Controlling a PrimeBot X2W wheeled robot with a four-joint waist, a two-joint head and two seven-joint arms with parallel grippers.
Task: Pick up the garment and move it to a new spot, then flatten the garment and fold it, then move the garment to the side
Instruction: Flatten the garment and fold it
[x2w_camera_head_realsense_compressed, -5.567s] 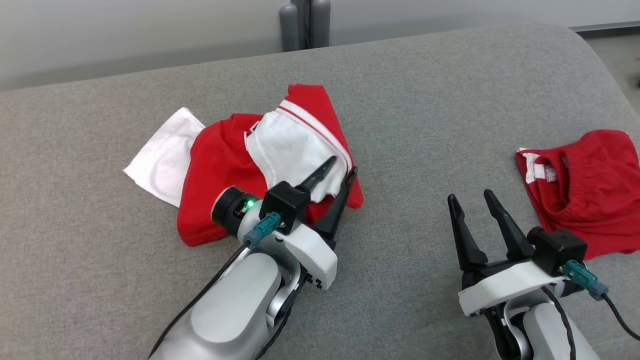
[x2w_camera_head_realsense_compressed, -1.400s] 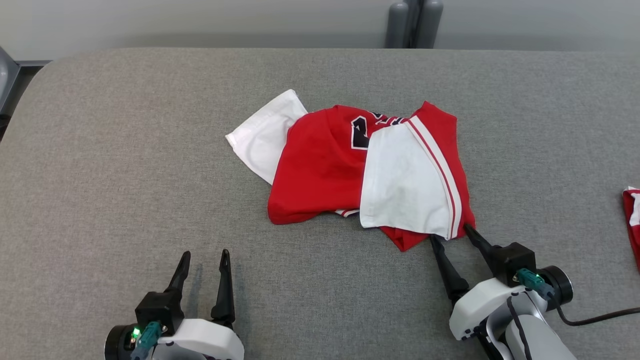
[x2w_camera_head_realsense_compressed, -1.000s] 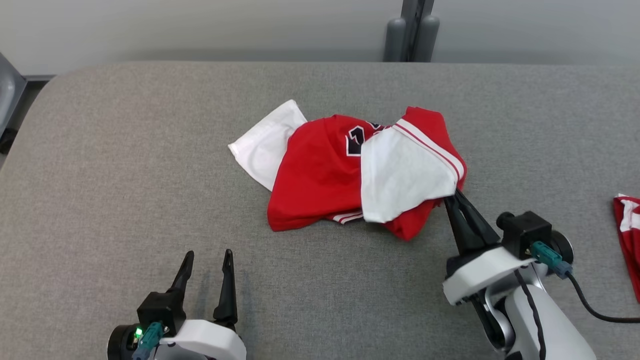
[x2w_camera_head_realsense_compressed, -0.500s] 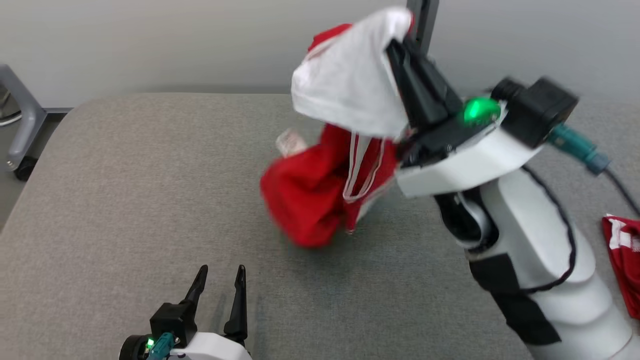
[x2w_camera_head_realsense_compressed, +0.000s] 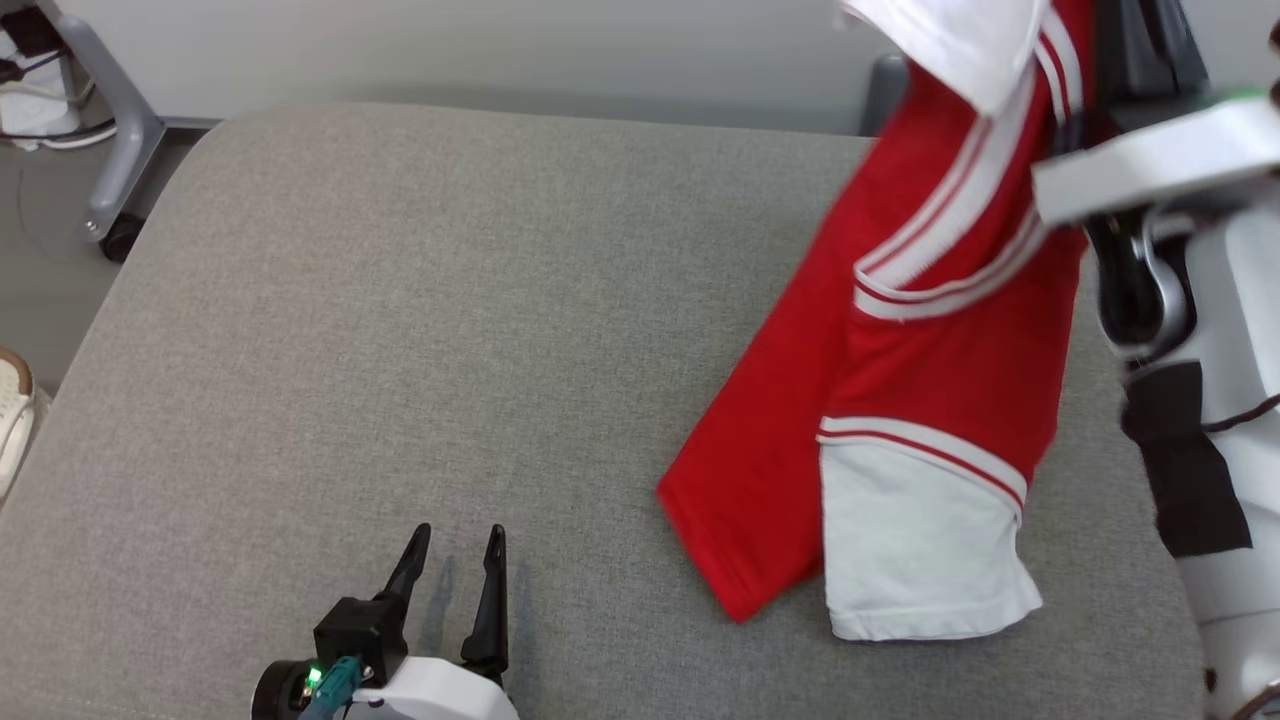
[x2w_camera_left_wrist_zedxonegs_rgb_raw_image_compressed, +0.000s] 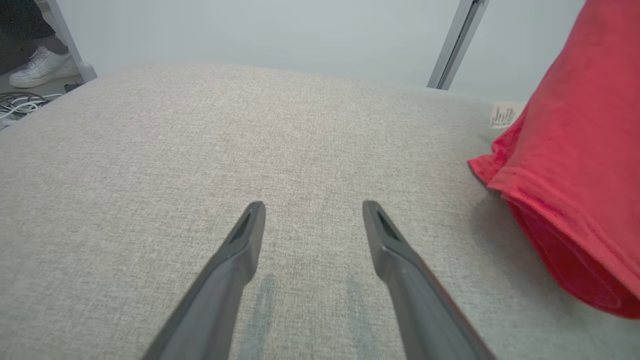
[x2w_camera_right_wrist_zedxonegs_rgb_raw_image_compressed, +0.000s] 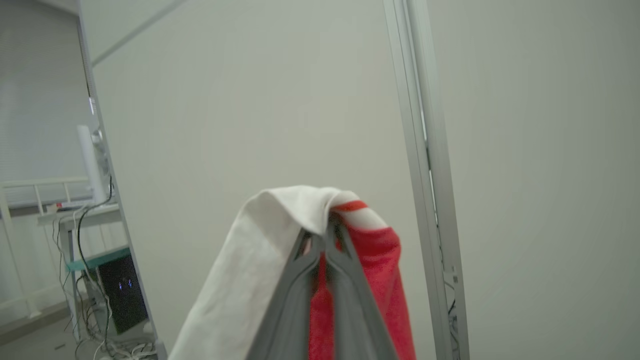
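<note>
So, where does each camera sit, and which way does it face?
Head view: on the head, looking down at the grey surface; left pincer and right arm show.
Left wrist view: low above the surface, looking along its open fingers.
Right wrist view: up high, facing the wall; right pincer shut on the garment.
Shared: the garment, in all three.

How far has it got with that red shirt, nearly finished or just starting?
Early on. Done: the garment is picked up, with the right tool shut on its top edge and its lower end hanging by the grey surface. In hand: apparently the move to a new spot. Left: flattening, folding and moving it aside. The left tool sits open, holding nothing.
</note>
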